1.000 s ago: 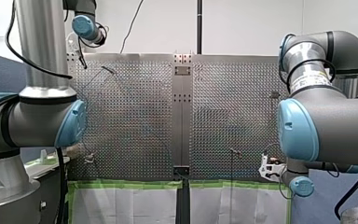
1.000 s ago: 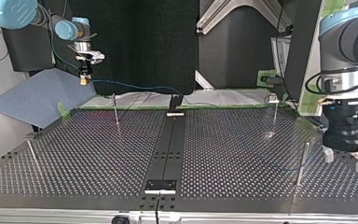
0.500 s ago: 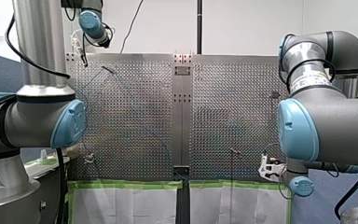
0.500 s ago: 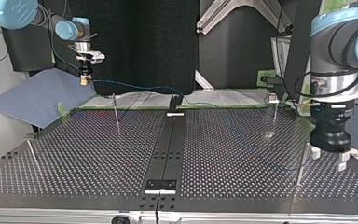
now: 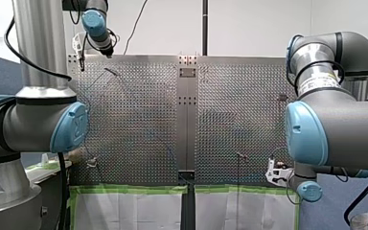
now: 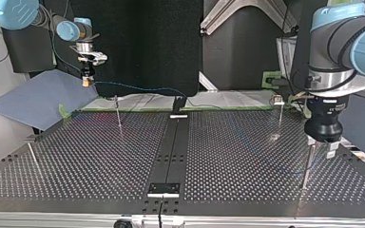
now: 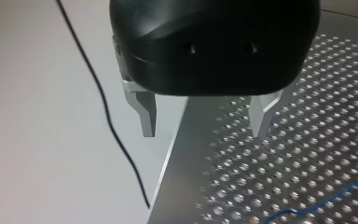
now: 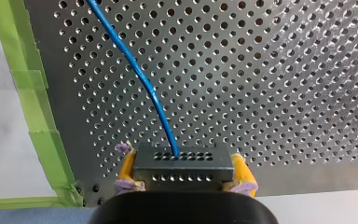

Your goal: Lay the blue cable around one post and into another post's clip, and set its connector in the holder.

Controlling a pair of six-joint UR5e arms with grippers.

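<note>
Currently, lower right of the top view: left tool (image 6: 321, 146) hangs by the top of a thin post (image 6: 306, 171), metal fingers (image 7: 145, 116) apart, gripping nothing. Blue cable (image 6: 138, 88) spans the tabletop's (image 6: 100, 161) far edge. Upper left: right tool (image 6: 86, 81), yellow pads, clamped on the dark connector (image 8: 182, 168).

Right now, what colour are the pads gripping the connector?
Yellow; the pads clamp the connector, clearest in the right wrist view.
</note>
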